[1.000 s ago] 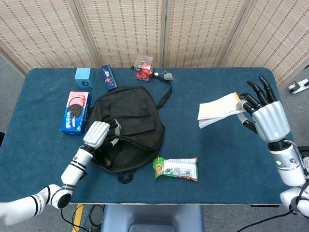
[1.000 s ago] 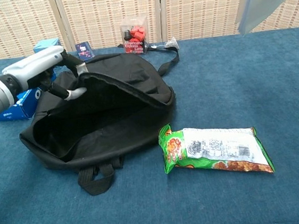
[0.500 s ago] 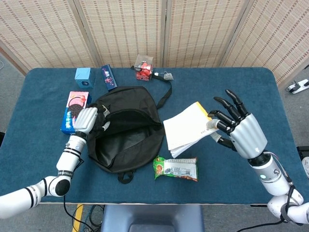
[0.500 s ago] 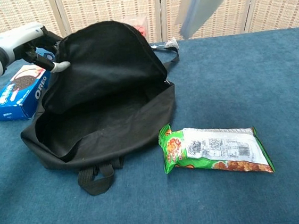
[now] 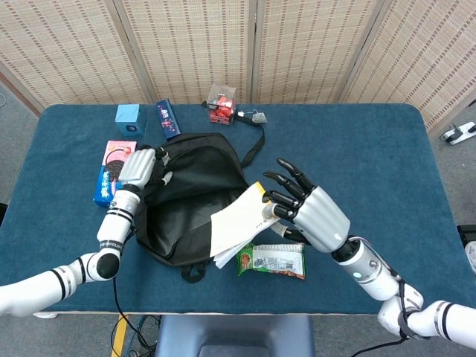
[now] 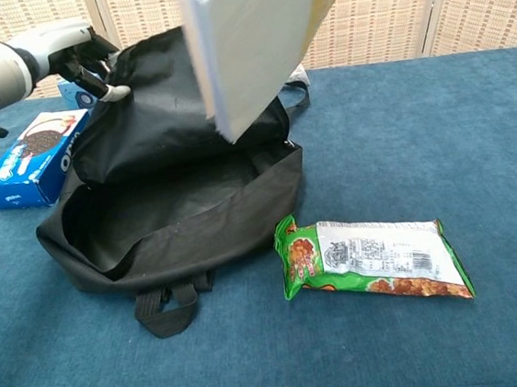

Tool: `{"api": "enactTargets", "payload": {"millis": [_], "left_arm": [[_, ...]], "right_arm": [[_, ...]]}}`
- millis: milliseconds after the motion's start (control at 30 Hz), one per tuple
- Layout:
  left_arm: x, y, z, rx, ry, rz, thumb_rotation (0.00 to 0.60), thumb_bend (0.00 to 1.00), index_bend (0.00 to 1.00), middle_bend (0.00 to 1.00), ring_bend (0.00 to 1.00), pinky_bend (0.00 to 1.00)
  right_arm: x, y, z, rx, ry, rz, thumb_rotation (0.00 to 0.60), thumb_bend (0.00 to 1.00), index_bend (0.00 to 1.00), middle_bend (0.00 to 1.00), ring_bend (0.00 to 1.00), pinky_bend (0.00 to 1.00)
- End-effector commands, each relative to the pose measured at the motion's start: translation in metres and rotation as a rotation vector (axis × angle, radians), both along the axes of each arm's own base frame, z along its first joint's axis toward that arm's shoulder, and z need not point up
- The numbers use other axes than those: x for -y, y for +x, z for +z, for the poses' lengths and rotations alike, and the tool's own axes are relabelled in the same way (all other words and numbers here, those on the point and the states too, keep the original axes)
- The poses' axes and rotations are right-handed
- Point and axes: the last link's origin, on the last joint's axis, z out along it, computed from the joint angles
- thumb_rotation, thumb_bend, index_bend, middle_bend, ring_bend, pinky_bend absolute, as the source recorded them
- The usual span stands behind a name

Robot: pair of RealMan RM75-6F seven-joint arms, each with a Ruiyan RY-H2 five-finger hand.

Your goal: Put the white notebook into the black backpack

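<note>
White notebook juts leftward from the right hand, pinched at its near edge by the fingertips, tilted over the black backpack mouth; left hand grips the flap.

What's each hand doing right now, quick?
Left hand: grips the black backpack's flap, holding it open.
Right hand: holds the white notebook above the opening.
</note>
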Motion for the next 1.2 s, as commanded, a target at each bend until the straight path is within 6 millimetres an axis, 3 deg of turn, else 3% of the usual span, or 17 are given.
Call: {"api": "enactTargets", "payload": {"millis": [33,333,600,733,1067,1200], "left_arm": [[-0.005,0.006,-0.002,-0.019,-0.004,0.004,0.6,0.49,0.79,0.4,0.35,0.15],[-0.014,0.012,-0.006,-0.042,-0.014,0.019,0.6,0.49,0.79,0.4,0.35,0.15],[-0.027,0.008,-0.003,-0.035,0.006,0.075,0.6,0.49,0.79,0.4,0.35,0.15],[-0.03,0.007,-0.001,-0.036,0.012,0.09,0.6,0.49,0.79,0.4,0.35,0.15],[-0.028,0.0,0.005,-0.04,0.013,0.103,0.6,0.49,0.79,0.4,0.34,0.15],[-0.025,0.0,0.008,-0.037,0.014,0.102,0.6,0.49,0.79,0.4,0.34,0.15]], "right_arm": [[0.01,0.011,-0.022,-0.025,0.038,-0.002,0.6,0.45,0.7,0.44,0.16,0.02],[0.03,0.033,-0.064,-0.067,0.08,-0.008,0.6,0.45,0.7,0.44,0.16,0.02],[0.041,0.035,-0.104,-0.121,0.1,-0.03,0.6,0.45,0.7,0.45,0.16,0.02],[0.041,0.032,-0.117,-0.163,0.093,-0.028,0.6,0.45,0.7,0.45,0.16,0.02],[0.019,-0.004,-0.148,-0.28,0.113,-0.044,0.6,0.45,0.7,0.46,0.16,0.02],[0.023,-0.009,-0.156,-0.326,0.108,-0.051,0.6,0.45,0.7,0.46,0.16,0.02]]}}
